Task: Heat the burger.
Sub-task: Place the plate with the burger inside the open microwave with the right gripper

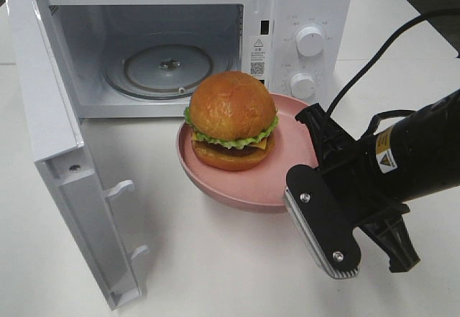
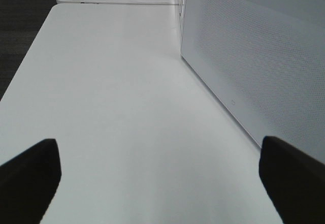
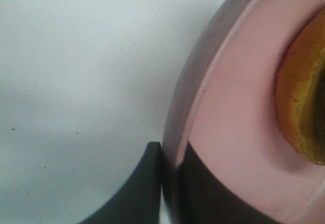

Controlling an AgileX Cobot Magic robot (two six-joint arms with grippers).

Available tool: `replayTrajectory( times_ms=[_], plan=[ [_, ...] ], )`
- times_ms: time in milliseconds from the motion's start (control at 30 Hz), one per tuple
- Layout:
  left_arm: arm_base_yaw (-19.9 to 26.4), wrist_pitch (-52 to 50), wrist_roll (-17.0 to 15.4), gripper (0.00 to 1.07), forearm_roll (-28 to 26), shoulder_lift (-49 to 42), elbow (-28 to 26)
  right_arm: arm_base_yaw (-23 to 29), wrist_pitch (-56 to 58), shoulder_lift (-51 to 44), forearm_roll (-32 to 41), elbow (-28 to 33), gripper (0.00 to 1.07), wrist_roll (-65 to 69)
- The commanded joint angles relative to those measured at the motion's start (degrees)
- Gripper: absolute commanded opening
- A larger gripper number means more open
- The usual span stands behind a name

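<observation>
Small round burger (image 1: 231, 119) with glossy brown bun, green lettuce, yellow cheese is seated on round pink plate (image 1: 237, 187), held above white table (image 1: 215, 274) just before open white microwave oven (image 1: 302, 15). Plate rim is clamped by right gripper (image 3: 167, 158). Left gripper (image 2: 160, 170) is held spread wide above table, beside microwave wall.
</observation>
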Motion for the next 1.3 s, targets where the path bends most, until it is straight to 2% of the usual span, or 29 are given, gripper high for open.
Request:
replayTrajectory(
  times_ms=[33,333,500,1033,1300],
  plan=[
    [0.2,-0.1,0.0,0.98,-0.3,-0.9,-0.1,-0.6,-5.0,-0.6,-0.9,-1.0,0.0,-1.5],
    [0.2,-0.1,0.0,0.98,-0.3,-0.9,-0.1,-0.6,-7.4,0.1,-0.7,-1.0,0.0,-1.5],
    [0.2,-0.1,0.0,0.98,-0.3,-0.9,-0.1,-0.6,-7.4,2.0,-0.7,-3.1,0.0,-1.3],
    [0.2,-0.1,0.0,0.98,-0.3,-0.9,-0.1,-0.6,-7.3,12.6,-0.6,-14.0,0.0,-1.3],
    [0.2,-0.1,0.0,0.98,-0.3,-0.9,-0.1,-0.6,-5.7,18.2,-0.6,-21.5,0.0,-0.3]
  ],
)
